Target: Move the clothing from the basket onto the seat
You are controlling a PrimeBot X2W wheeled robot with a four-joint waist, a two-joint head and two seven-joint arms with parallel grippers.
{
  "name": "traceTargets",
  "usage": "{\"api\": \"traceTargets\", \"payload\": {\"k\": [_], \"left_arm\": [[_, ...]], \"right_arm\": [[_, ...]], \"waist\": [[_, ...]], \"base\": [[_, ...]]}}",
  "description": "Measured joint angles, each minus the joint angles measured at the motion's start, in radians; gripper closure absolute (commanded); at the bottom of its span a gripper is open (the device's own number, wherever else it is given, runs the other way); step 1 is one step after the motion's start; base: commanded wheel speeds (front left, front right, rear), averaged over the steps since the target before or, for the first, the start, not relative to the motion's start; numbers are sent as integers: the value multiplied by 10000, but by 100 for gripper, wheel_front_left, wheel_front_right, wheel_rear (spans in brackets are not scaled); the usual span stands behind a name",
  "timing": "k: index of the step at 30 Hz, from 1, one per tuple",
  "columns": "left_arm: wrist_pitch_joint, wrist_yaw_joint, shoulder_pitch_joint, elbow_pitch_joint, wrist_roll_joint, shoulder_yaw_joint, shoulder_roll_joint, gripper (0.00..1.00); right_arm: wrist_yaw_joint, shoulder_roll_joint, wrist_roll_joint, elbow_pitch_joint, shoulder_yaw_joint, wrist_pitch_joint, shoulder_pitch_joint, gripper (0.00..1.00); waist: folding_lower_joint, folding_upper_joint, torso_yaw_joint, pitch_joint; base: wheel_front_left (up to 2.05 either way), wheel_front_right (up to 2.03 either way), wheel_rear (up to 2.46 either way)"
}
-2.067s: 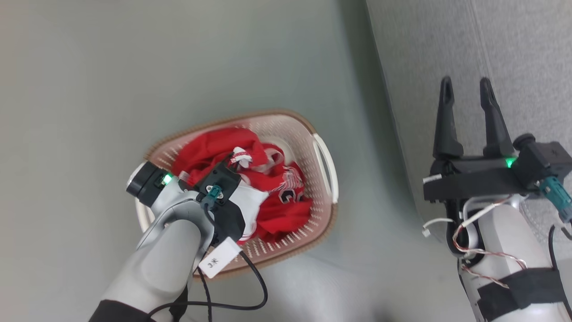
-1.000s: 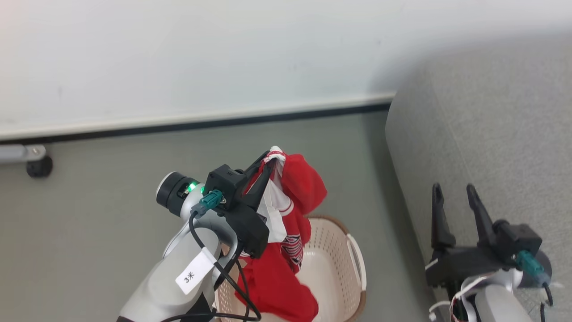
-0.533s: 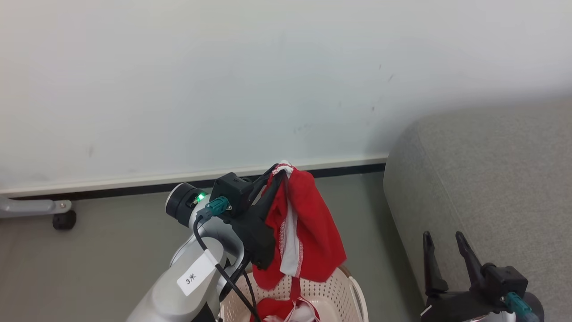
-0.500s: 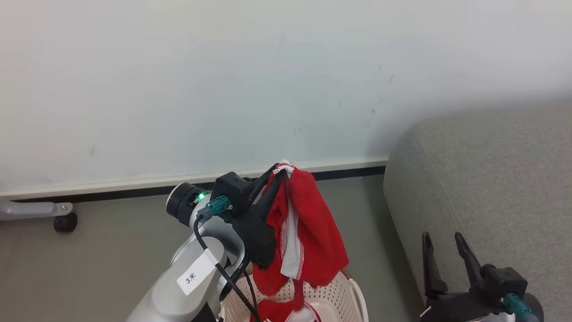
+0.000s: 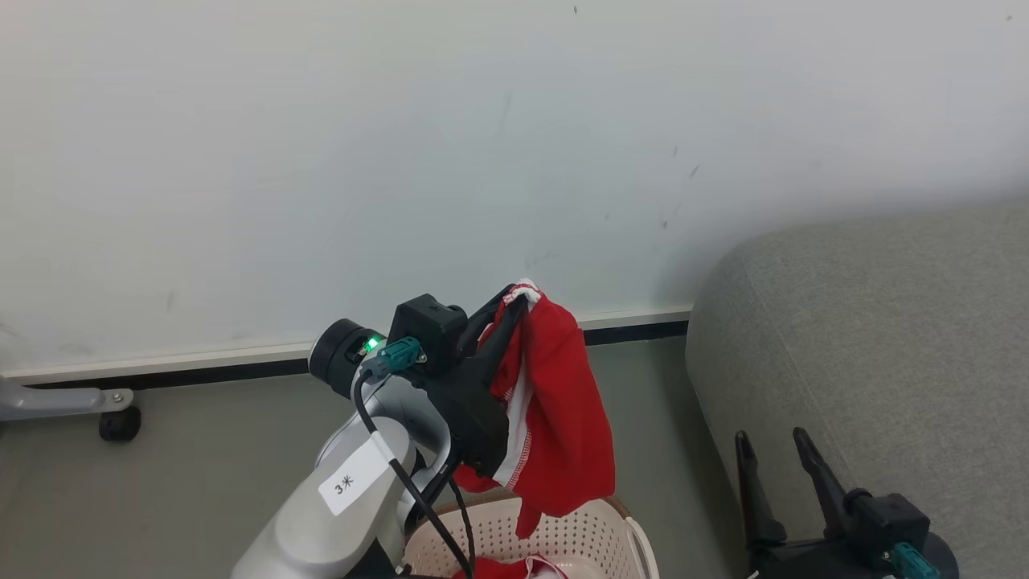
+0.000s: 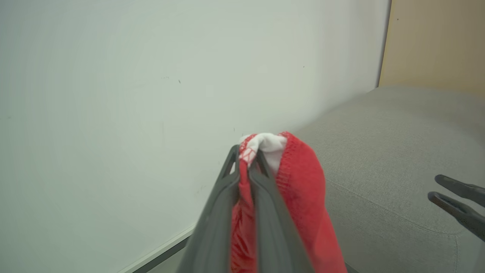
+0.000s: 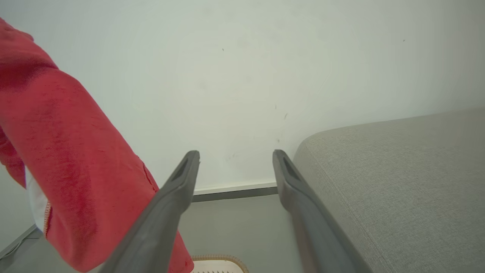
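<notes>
My left gripper (image 5: 514,299) is raised above the basket (image 5: 599,532) and shut on the white-trimmed edge of a red garment (image 5: 563,418), which hangs free from its fingertips. The left wrist view has the same gripper (image 6: 247,153) pinching the red and white cloth (image 6: 303,189). More red clothing (image 5: 498,569) lies in the cream perforated basket. The grey seat (image 5: 868,338) stands to the right. My right gripper (image 5: 770,438) stands open and empty beside the seat's edge; its wrist view gives the gripper (image 7: 235,155), the hanging garment (image 7: 68,151) and the seat (image 7: 398,182).
A white wall (image 5: 402,161) with a dark baseboard (image 5: 201,370) runs behind the basket. A grey leg with a black caster (image 5: 120,422) stands at the far left on the grey floor. A beige panel (image 6: 435,41) rises behind the seat.
The head camera has tilted up. My left gripper has lifted the red garment out of the basket; a second red piece that hung with it has dropped back in. The right gripper stays open.
</notes>
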Motion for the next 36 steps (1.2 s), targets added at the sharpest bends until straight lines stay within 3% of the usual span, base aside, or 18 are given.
{"api": "traceTargets", "payload": {"k": [13, 23, 36], "left_arm": [[525, 96, -53, -301, -157, 10, 0, 100], [773, 276, -259, -796, -719, -646, -2, 100], [965, 571, -336, -851, -1014, -811, 2, 100]], "right_arm": [[861, 33, -554, 347, 1653, 13, -982, 0], [1127, 42, -648, 1515, 2451, 232, -2199, 0], [1348, 65, -449, 2192, 3839, 249, -2506, 0]], "waist": [[1, 0, -77, 44], [0, 0, 154, 108], [0, 0, 279, 117]], "base": [[0, 0, 0], [0, 0, 0], [0, 0, 0]]}}
